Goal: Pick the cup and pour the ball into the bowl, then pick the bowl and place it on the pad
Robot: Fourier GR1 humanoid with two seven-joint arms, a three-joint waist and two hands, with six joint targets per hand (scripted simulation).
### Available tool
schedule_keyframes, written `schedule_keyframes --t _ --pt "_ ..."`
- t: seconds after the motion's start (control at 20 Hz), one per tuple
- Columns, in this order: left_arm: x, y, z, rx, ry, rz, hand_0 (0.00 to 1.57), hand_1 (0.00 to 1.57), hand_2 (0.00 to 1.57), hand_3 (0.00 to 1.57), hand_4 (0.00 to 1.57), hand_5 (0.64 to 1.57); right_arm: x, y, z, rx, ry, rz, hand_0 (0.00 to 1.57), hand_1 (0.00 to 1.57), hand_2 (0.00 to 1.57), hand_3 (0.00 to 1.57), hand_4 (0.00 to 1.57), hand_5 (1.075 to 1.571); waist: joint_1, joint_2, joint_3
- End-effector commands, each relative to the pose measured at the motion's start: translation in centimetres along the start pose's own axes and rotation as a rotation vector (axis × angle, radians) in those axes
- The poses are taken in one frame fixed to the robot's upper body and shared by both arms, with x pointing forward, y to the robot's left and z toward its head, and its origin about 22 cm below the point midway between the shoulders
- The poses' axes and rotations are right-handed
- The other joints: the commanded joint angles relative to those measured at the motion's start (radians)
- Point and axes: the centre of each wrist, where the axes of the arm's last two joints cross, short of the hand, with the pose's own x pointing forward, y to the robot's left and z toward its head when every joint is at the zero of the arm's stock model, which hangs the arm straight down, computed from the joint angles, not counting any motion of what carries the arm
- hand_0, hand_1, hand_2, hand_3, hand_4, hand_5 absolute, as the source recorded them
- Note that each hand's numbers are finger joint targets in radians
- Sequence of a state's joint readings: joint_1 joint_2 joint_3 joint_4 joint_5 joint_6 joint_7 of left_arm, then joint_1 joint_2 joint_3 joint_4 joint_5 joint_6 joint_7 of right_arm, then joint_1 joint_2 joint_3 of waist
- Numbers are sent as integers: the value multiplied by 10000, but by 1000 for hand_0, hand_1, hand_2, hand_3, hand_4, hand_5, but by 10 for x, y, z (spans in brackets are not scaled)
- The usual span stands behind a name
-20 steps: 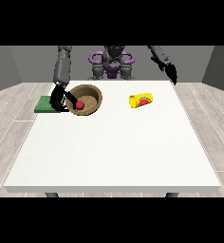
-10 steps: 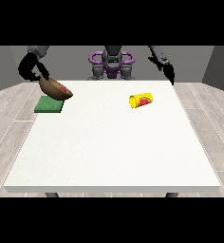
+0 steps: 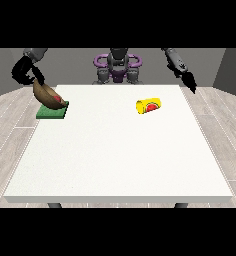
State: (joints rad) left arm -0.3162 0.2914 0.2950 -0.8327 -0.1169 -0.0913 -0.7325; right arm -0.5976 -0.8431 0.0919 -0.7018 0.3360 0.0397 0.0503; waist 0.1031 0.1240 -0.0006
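The brown bowl (image 3: 48,94) is tilted steeply over the green pad (image 3: 52,112), its lower edge at the pad's far side. The red ball (image 3: 56,99) shows inside it. The hand at the view's left (image 3: 25,70) is raised at the table's far left corner, its fingers curled at the bowl's upper rim. The yellow cup (image 3: 149,106) lies on its side on the table at the right of centre, its red picture facing the camera. The hand at the view's right (image 3: 186,80) hangs beyond the table's far right corner, fingers straight and pointing down, holding nothing.
The white table (image 3: 120,155) stretches wide towards the camera. The robot's torso (image 3: 118,67) stands behind the far edge. The pad lies close to the table's left edge.
The bowl has left its spot on the table beside the pad. It has been lifted, tipped and carried left over the pad. The cup has not moved, but the other hand has shifted a little to the right.
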Motion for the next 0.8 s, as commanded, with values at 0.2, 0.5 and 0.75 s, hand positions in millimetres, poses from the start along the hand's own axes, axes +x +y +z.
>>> schedule_keyframes --t 0.2,0.5,0.75 --pt "44 66 -42 479 -2442 519 0 0 0 0 839 1188 -37 7 0 -2204 441 -1478 1571 1571 1571 1571 1415 1563 771 2040 31" --pt "44 89 -30 1345 -2707 620 0 0 0 0 890 1191 -54 12 1 -2590 342 -3698 1571 1571 1571 1571 1223 1548 262 2843 29" --pt "46 104 -16 1508 -2689 457 0 0 0 0 861 1168 -57 35 0 -2029 1014 -6580 1571 1571 1571 1262 635 1378 215 2558 47"
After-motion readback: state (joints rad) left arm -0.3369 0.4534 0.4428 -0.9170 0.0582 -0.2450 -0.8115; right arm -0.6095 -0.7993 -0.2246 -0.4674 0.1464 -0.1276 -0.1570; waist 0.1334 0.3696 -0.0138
